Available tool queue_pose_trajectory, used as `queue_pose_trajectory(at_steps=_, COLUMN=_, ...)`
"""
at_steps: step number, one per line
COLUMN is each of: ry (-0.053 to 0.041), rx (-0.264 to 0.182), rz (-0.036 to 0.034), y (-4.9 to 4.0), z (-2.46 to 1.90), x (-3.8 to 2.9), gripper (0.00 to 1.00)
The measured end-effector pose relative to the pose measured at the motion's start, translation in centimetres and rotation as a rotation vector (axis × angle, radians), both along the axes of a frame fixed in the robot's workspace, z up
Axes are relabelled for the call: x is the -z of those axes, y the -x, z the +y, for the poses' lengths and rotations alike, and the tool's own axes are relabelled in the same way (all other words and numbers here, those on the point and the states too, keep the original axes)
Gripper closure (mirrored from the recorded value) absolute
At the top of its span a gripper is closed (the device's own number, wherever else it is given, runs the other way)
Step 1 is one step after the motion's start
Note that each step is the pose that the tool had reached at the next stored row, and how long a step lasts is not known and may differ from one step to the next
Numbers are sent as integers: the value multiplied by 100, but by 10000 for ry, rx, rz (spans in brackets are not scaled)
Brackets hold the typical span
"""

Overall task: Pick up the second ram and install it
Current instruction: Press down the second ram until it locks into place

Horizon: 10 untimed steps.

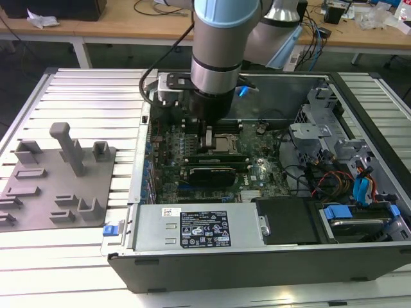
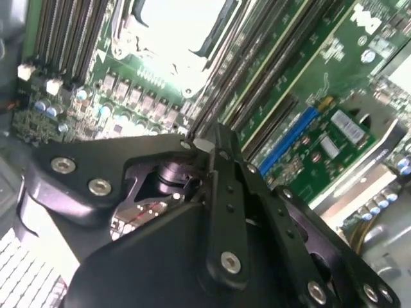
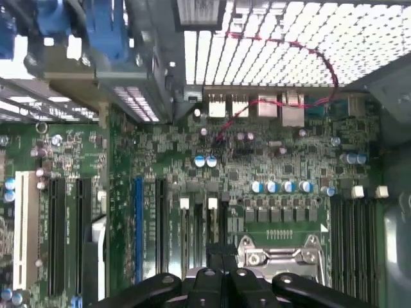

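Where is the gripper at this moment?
In the exterior view, the gripper is low inside the open computer case, over the motherboard, beside the silver processor socket.

You'll find the second ram [image 1: 218,156] in the exterior view as a long, narrow, dark green stick. It stands on edge on the motherboard [image 1: 168,160], along the side of the processor socket [image 1: 225,142] that faces the case's near wall. It runs level, parallel to the memory slots. The gripper [image 1: 209,145] sits beside the processor socket. You cannot tell whether it is fully seated.
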<state>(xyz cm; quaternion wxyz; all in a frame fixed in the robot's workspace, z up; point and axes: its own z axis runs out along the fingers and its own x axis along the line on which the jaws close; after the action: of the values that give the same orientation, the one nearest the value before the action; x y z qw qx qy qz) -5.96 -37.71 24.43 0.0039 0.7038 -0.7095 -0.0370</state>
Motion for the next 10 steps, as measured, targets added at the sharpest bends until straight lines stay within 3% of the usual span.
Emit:
queue_pose_trajectory(at_steps=2, ry=0, rx=-2, rz=85, y=-76, z=0, x=0, gripper=89)
queue_pose_trajectory(at_steps=3, ry=0, rx=-2, rz=164, y=-147, z=0, x=0, gripper=89)
queue_pose_trajectory(at_steps=6, ry=3, rx=-3, rz=245, y=-238, z=-1, x=-8, gripper=89)
queue_pose_trajectory(at_steps=9, ry=1, rx=0, rz=245, y=-249, z=0, x=-133, gripper=89)
queue_pose_trajectory(at_steps=10, ry=0, rx=-1, rz=245, y=-250, z=0, x=-217, gripper=89)
